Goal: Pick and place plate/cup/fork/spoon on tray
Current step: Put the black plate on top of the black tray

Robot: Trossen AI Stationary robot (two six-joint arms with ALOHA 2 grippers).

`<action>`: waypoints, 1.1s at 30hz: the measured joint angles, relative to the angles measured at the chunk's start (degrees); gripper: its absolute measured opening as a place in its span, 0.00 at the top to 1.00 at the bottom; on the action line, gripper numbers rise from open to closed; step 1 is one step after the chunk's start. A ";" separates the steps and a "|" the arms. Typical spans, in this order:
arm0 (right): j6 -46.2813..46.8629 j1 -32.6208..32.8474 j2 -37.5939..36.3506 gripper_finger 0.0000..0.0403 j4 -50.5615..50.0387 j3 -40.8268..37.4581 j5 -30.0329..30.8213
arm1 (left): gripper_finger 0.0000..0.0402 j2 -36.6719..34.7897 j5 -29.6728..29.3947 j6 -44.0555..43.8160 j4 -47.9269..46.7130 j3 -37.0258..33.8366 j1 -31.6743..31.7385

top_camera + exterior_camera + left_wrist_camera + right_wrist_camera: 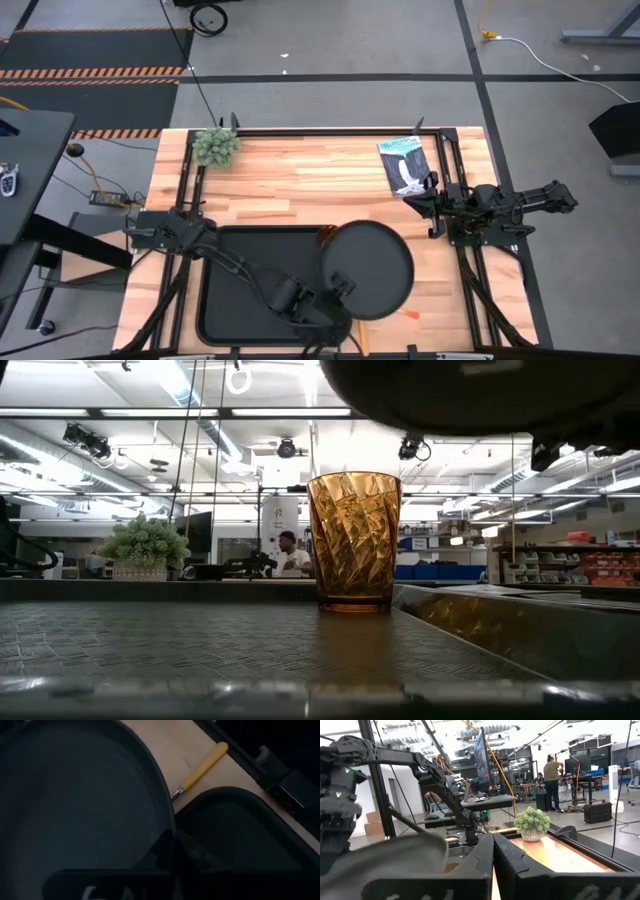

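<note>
The round black plate (pixel 372 268) hangs above the table, over the right end of the black tray (pixel 240 290), with my left gripper (pixel 338 292) shut on it. In the low view its underside (pixel 480 385) shows above the amber cup (pixel 353 540), which stands upright on its base on the tray floor. The cup (pixel 325 237) peeks out at the plate's far left edge. An orange-handled utensil (pixel 202 767) lies on the wood by the tray's corner, its head hidden under the plate: spoon or fork, I cannot tell. Another orange bit (pixel 410 313) shows at the plate's near right edge. My right gripper (pixel 493 855) waits shut at the table's right side. My left gripper pinches the plate's rim (pixel 167 822) between its two fingers (pixel 162 847), at the plate's near left edge. The fingers come slanting down from the table's left. The plate is lifted clear of tray and table, reaching away from the fingers toward the right.
A small potted plant (pixel 215 146) stands at the table's far left corner. A printed packet (pixel 405 165) lies at the far right. Black frame rails (pixel 445 160) run along the table's edges. Bare wood (pixel 300 185) lies beyond the tray. People show in the room behind.
</note>
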 joint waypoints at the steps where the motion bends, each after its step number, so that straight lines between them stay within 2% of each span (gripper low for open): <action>1: 0.00 0.00 -0.02 0.96 0.04 0.01 -0.02 | 0.97 -0.78 -0.47 -0.93 -0.79 0.00 -0.06; 8: 0.00 0.00 0.00 0.96 0.06 -0.01 -0.02 | 0.97 -2.72 -3.18 -10.87 -9.52 -0.08 -1.38; 17: 0.00 -0.02 0.00 0.96 0.34 -0.01 0.00 | 0.97 -3.48 -15.63 -19.66 -20.51 -0.08 -5.77; 22: 0.00 0.00 0.00 0.96 0.39 -0.01 -0.02 | 0.97 -3.43 -16.91 -24.84 -24.76 -0.43 -7.72; 27: 0.00 -0.02 0.00 0.96 0.39 -0.01 0.00 | 0.96 -4.64 -18.89 -26.88 -25.29 -5.05 -9.63; 33: 0.00 0.00 -0.02 0.96 0.63 -0.01 -0.02 | 0.96 -10.66 -20.18 -33.61 -24.08 -14.99 -11.82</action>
